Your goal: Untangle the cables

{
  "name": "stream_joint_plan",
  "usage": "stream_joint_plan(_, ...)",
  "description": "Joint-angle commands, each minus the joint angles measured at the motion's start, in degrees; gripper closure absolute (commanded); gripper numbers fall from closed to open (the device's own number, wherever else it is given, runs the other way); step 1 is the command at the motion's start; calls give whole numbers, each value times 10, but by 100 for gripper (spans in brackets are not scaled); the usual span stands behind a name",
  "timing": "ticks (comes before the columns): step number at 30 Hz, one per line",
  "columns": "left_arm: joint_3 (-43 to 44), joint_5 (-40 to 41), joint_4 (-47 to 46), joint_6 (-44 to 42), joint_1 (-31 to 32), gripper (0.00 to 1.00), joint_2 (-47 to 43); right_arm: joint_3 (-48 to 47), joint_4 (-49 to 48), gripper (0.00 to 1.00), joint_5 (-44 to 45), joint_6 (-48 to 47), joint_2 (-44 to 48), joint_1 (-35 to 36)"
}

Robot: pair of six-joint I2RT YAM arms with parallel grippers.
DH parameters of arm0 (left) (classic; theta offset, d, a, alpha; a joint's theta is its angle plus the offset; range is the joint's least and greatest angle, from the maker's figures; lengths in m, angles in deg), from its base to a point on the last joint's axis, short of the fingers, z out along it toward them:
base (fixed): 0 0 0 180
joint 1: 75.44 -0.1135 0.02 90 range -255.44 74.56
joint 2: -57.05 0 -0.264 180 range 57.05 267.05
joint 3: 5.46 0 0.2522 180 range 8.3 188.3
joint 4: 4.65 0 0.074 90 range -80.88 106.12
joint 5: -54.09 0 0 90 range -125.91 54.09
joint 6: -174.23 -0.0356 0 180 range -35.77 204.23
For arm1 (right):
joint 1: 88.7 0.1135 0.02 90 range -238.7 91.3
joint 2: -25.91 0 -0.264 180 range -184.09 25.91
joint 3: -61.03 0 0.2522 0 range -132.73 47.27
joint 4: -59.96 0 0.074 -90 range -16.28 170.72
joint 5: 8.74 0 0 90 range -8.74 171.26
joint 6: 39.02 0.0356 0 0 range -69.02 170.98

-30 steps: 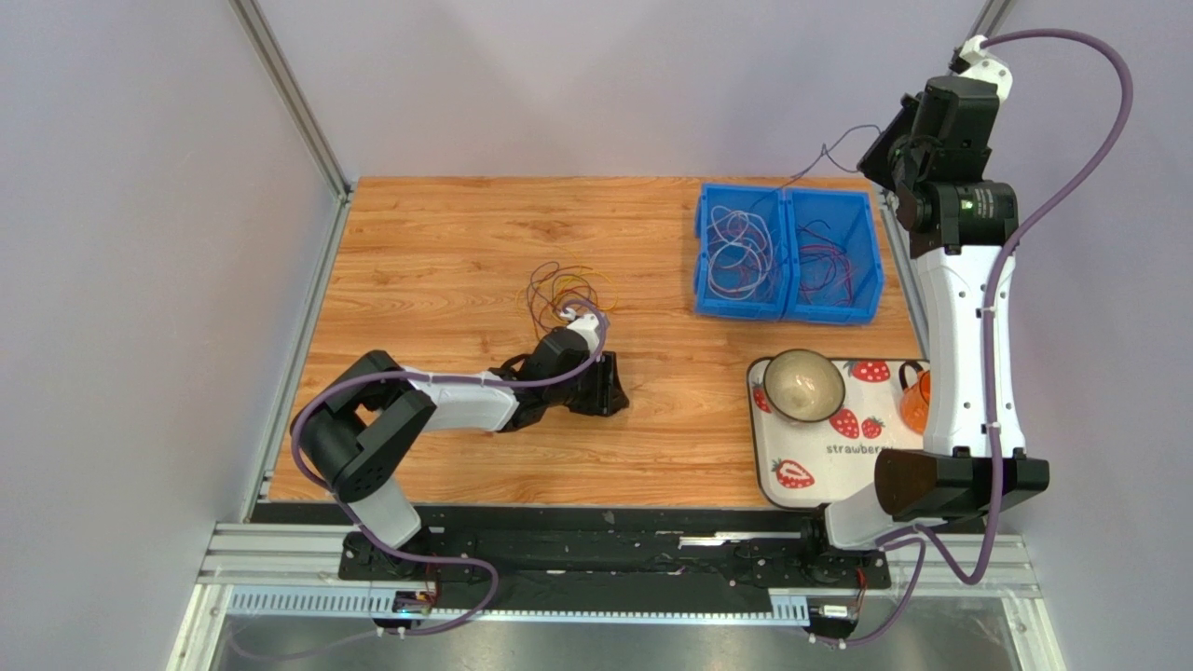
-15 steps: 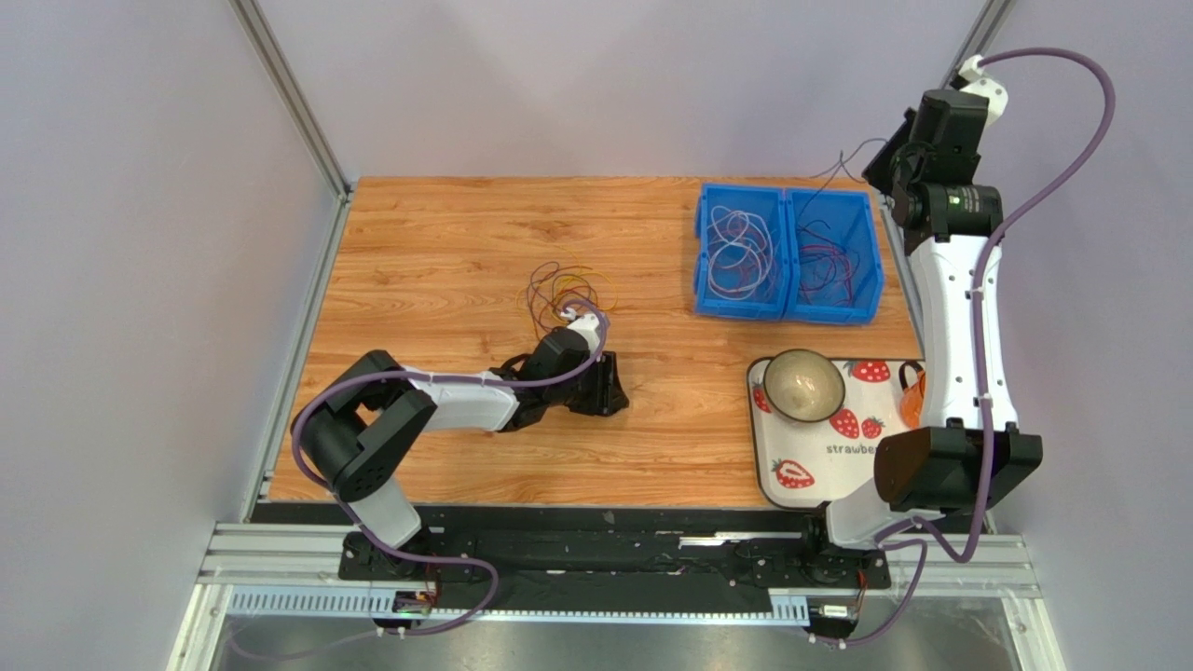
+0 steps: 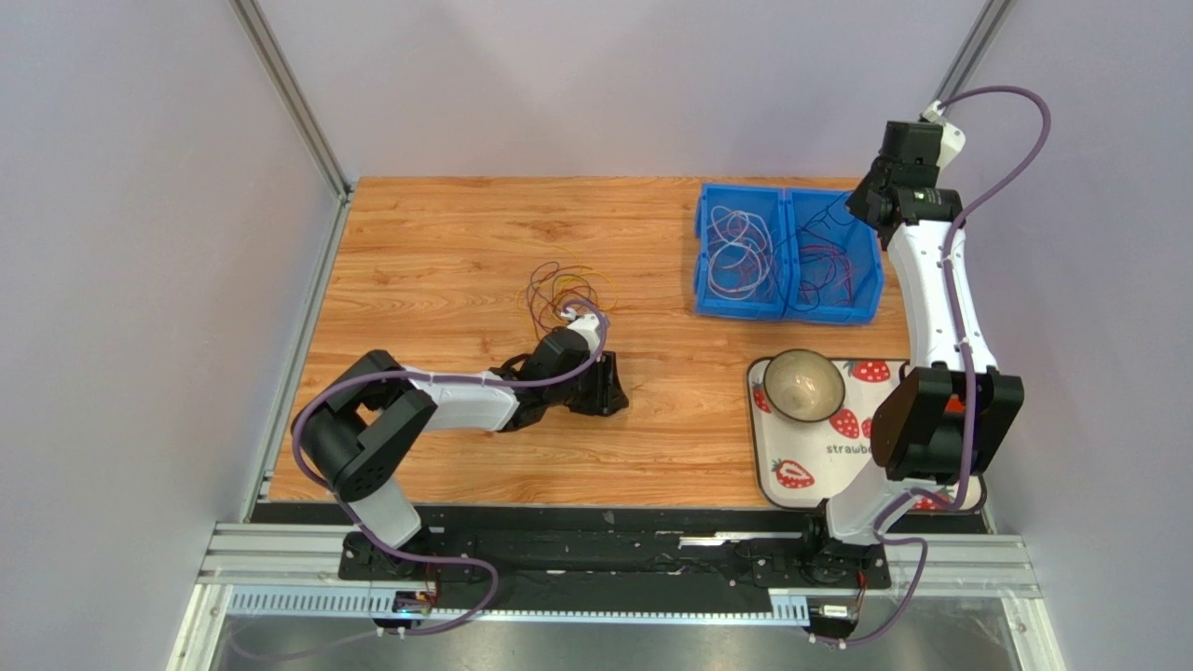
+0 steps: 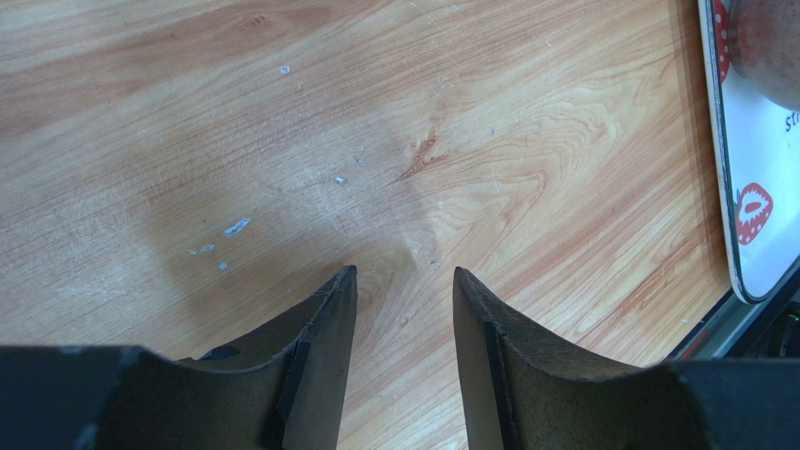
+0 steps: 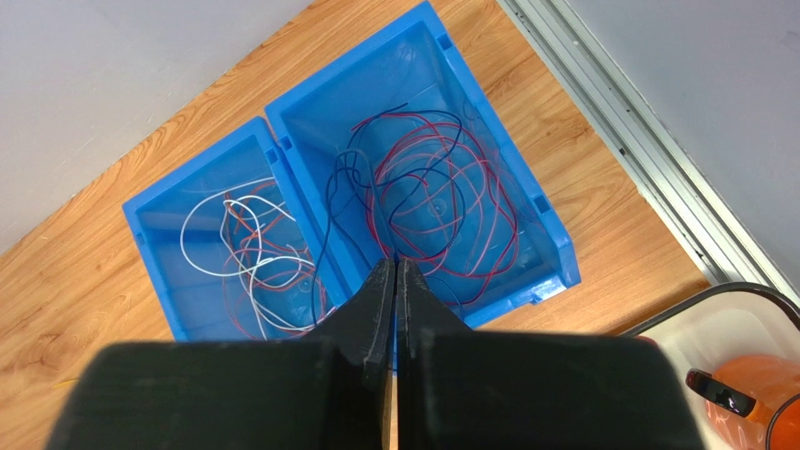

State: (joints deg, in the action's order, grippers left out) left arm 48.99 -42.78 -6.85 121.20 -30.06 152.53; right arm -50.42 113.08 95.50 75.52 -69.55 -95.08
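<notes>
Right pincer (image 5: pixel 394 270) is clenched above the blue bin (image 5: pixel 556 246). A dark cable (image 5: pixel 349 159) appears nipped at its tips and trails down and far into the right compartment among red loops (image 5: pixel 469 202); the tips hide the actual bite. Left pincer (image 4: pixel 402 274) lies released and empty, low over the desk (image 4: pixel 282 141). The loose tangle (image 3: pixel 560 291) sits just far of it, nearer this arm but outside its wrist view, its strands too fine to sort.
</notes>
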Motion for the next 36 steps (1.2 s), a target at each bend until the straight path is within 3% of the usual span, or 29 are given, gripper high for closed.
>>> stream_joint_plan(1, 14, 6, 2, -11, 5, 49, 10, -38, -34, 100, 15, 13, 19, -5)
stream_joint_plan(8, 17, 7, 2, -12, 5, 50, 14, -76, -45, 100, 3, 20, 36, -14)
stream_joint_plan(18, 16, 10, 2, -13, 7, 50, 11, -52, -76, 100, 5, 19, 63, -17)
stream_joint_plan(33, 19, 12, 7, -15, 8, 50, 13, -7, -88, 100, -6, 30, -34, -18)
stream_joint_plan(35, 19, 12, 7, -15, 8, 50, 13, -28, -67, 96, -5, 31, -44, -18)
stream_joint_plan(36, 20, 12, 8, -15, 8, 50, 13, -35, -46, 83, -10, 30, -52, -18)
